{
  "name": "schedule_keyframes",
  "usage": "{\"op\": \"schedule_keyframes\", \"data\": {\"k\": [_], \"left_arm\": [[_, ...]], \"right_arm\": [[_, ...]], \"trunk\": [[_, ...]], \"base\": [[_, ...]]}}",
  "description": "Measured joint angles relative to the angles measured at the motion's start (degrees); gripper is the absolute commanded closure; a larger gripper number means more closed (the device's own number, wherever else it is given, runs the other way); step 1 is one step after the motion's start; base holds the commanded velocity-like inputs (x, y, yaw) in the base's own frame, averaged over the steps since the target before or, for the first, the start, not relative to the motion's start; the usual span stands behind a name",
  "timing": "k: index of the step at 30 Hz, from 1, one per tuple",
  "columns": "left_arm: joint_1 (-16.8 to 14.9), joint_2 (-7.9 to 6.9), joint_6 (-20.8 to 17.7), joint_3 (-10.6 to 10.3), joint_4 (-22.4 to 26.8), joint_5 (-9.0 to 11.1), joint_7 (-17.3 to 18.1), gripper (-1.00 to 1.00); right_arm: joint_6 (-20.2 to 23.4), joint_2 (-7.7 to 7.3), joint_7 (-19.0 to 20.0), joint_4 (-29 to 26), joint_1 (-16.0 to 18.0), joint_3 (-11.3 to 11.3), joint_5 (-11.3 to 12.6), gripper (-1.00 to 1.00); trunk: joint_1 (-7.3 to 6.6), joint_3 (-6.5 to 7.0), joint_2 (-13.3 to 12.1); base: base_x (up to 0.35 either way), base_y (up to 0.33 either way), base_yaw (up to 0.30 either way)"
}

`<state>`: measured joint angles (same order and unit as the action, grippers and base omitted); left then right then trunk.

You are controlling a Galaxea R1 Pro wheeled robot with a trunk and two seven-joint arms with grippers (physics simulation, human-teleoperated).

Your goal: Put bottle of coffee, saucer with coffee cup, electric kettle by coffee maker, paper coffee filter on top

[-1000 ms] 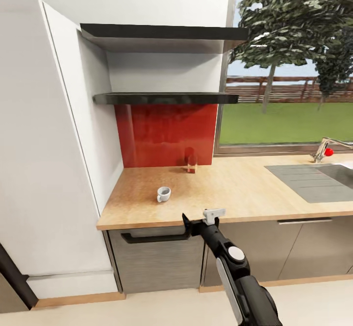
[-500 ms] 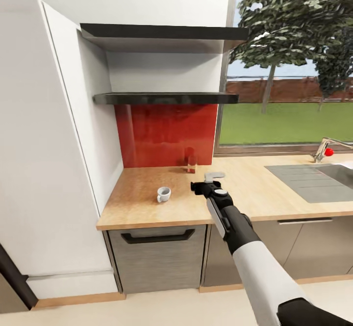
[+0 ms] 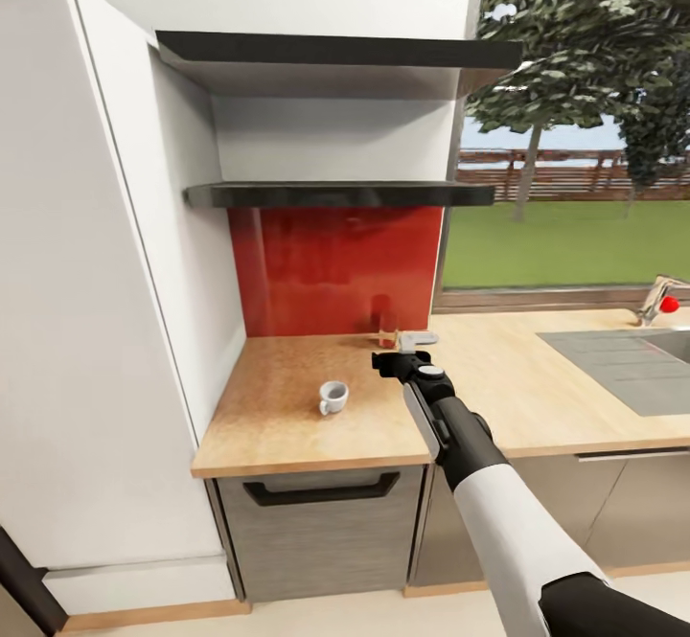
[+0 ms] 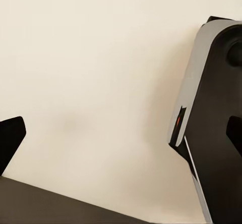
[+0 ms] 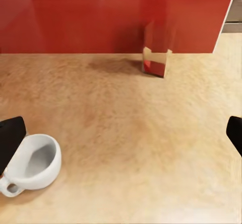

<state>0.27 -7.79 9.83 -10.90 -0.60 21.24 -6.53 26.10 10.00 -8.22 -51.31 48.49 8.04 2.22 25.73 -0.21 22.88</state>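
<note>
The white coffee cup [image 3: 333,397] stands upright on the beige kitchen countertop [image 3: 287,426]; in the right wrist view the coffee cup [image 5: 33,163] sits close to one fingertip [image 5: 11,137]. My right gripper [image 3: 402,357] hovers open over the counter, right of the cup and a little farther back, with nothing in it. My left gripper [image 4: 121,133] is open over pale floor. Two black kitchen shelves [image 3: 335,194] hang above the red backsplash, and their tops are hidden from me. The coffee maker, bottle of coffee, paper filter, saucer and electric kettle are out of view.
A small glass object [image 3: 386,330] stands against the red backsplash [image 3: 335,263]. A tall white cabinet [image 3: 96,283] bounds the counter on the left. A sink [image 3: 623,359] and tap [image 3: 661,300] lie to the right. A grey drawer front [image 3: 321,522] is below.
My right arm rose from the counter's front edge and reached out over the counter, right of the cup. The camera has since moved, shifting the whole scene.
</note>
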Motion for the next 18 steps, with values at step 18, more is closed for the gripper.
{"op": "schedule_keyframes", "data": {"k": [18], "left_arm": [[0.0, 0.57, 0.04, 0.03, 0.04, -0.18, 0.06, -1.0]], "right_arm": [[0.0, 0.0, 0.07, 2.45, -0.08, -0.29, -0.01, -1.0]], "trunk": [[0.03, -0.23, -0.03]], "base": [[0.046, 0.038, 0.068]]}}
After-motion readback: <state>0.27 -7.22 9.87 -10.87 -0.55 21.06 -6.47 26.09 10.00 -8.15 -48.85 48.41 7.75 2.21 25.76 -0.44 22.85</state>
